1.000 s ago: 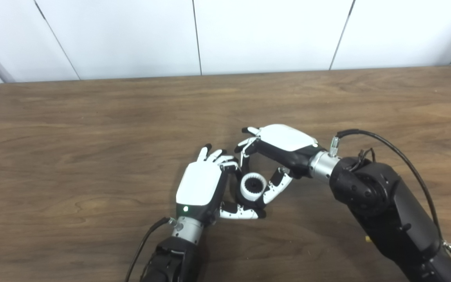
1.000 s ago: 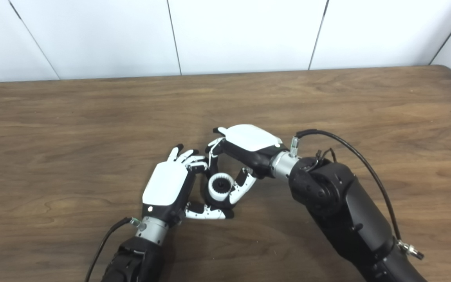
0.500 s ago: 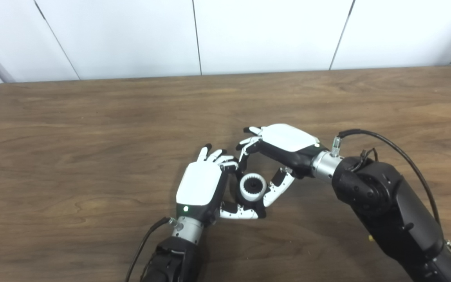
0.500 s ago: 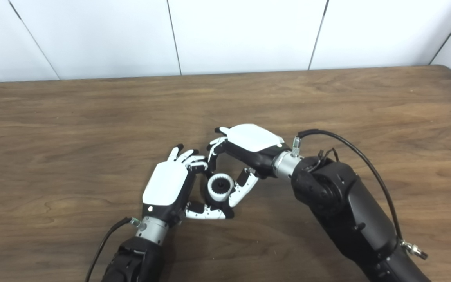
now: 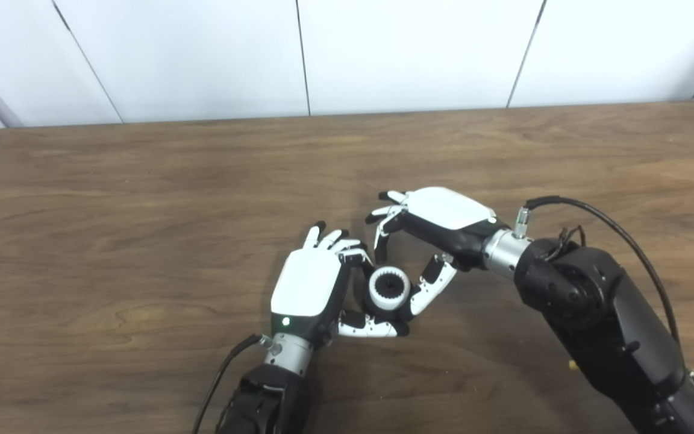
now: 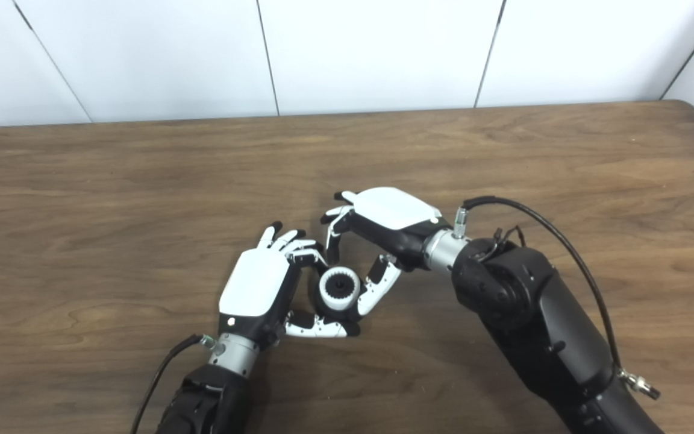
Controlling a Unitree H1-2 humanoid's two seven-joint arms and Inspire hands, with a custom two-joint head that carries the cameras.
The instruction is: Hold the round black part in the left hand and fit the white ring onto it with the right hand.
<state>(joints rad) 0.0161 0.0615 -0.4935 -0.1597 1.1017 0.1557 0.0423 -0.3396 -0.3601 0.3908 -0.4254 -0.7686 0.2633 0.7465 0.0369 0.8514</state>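
White ring [image 5: 390,287] seated — left hand [image 5: 314,290] holding.

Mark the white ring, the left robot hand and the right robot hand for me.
white ring [image 5: 390,288]: left eye view, on its white outer band.
left robot hand [image 5: 309,283]: left eye view, white back plate.
right robot hand [image 6: 393,211]: right eye view, white back plate.

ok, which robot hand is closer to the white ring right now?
Left. The left robot hand cups the white ring, seated on the round black part, fingers and thumb around it. The right robot hand sits up and right, fingers apart, its thumb beside the ring.
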